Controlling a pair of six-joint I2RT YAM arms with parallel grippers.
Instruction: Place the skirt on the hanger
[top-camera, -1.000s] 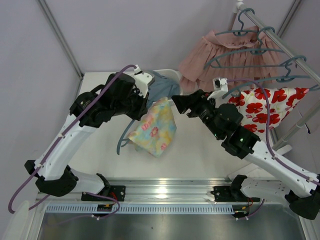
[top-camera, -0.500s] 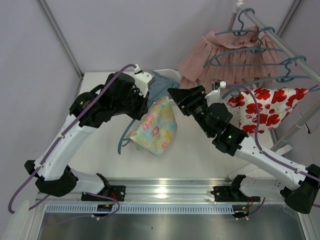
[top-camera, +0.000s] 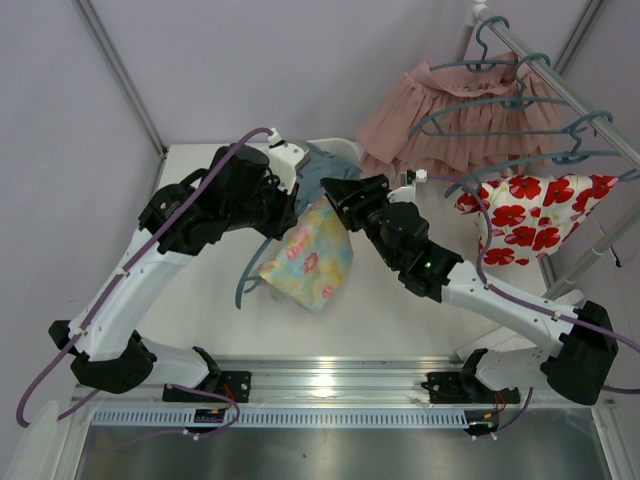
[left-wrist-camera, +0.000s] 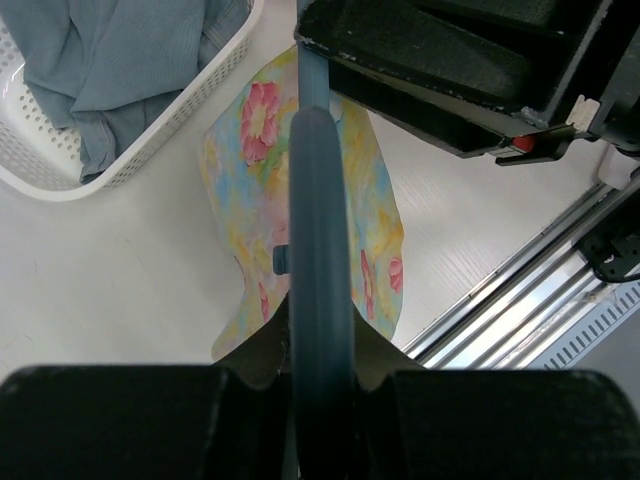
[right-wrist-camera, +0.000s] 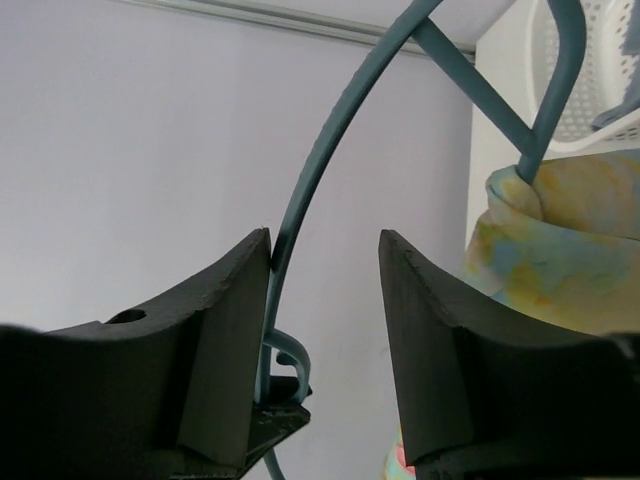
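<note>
Two grippers meet over the middle of the white bench (top-camera: 380, 318). The left gripper (top-camera: 283, 212) is clenched on a slim dusty teal-blue plastic clothes hanger (top-camera: 240, 285). A soft pastel yellow, green and light-blue cloth skirt with small pink flowers (top-camera: 310, 255) is draped on that hanger and hangs below it.

In the left wrist view the hanger (left-wrist-camera: 320, 250) runs straight out from the closed left gripper (left-wrist-camera: 320, 385), with the skirt (left-wrist-camera: 235, 170) spreading to both sides of it.

The right gripper (top-camera: 342, 192), at 2 o'clock of the skirt, is released. In its own view its fingers (right-wrist-camera: 225, 330) stand apart with a hanger rod (right-wrist-camera: 310, 170) rising between them, close to the 9 o'clock finger; contact cannot be told. A fold of the skirt (right-wrist-camera: 560, 230) shows at 3 o'clock.

A white perforated plastic basket (top-camera: 345, 150) holding blue-grey cloth (top-camera: 318, 170) sits at 12 o'clock of the skirt. At 2 o'clock of the bench, a dusty-pink pleated skirt (top-camera: 440, 125) and a white garment with big red flowers (top-camera: 525, 225) hang on a rail.
</note>
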